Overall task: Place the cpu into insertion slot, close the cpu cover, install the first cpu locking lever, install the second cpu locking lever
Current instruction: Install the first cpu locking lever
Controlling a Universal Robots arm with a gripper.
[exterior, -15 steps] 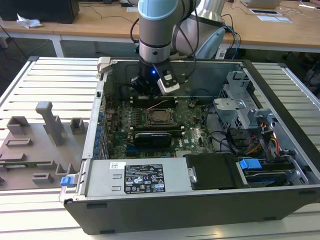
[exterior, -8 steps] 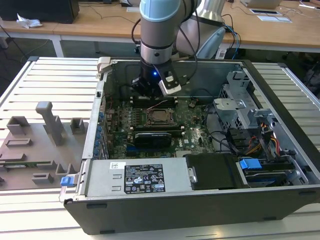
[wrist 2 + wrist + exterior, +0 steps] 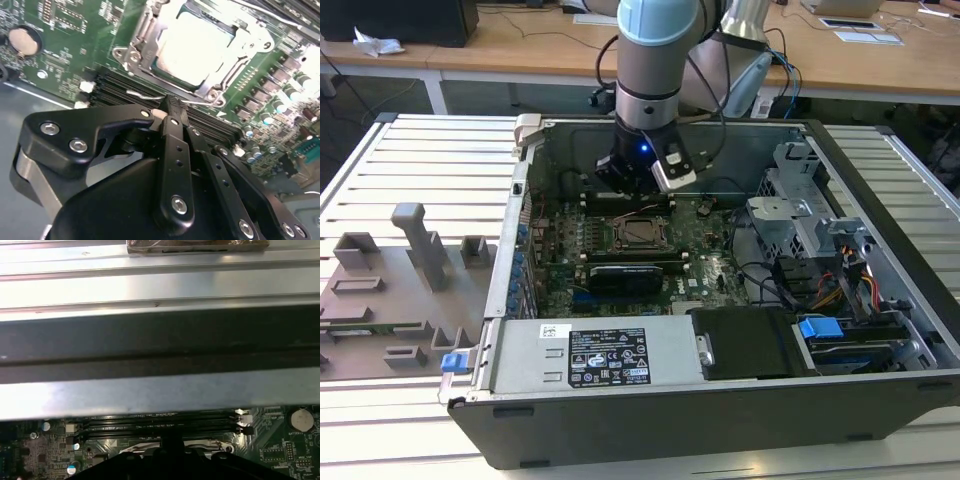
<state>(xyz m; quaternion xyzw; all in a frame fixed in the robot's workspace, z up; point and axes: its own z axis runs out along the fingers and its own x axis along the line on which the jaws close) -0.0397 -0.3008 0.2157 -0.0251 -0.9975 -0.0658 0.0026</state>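
**A:** Where is the cpu [image 3: 192, 47] sitting, and what is the gripper [image 3: 172, 107] doing?

**B:** In the second wrist view the chip is lying flat in the insertion slot [image 3: 638, 233] on the green circuit board [image 3: 75, 30]. The cpu cover [image 3: 252, 40] is framing its pale metal top. The gripper's two black fingers are pressing together at their tips, partway along a thin wire locking lever [image 3: 142, 94] that is running along the black memory slots [image 3: 125, 85].

**A:** Is it actually pinching that lever?

**B:** I can't tell. The tips are meeting over the middle of the wire, and they are covering the contact.

**A:** How are you expecting the lever to behave?

**B:** I'm judging it to be stiff, springy steel, light, smooth and liable to slip off a fingertip. The bent free end is looking like the best place to bear on it. The chip underneath is probably fragile, so force is better going onto the wire.

**A:** Anything else getting lost?

**B:** The far side of the socket is running out of frame, so I can't make out a second lever. In the first wrist view the computer case wall [image 3: 160, 390] is blocking most of the board.
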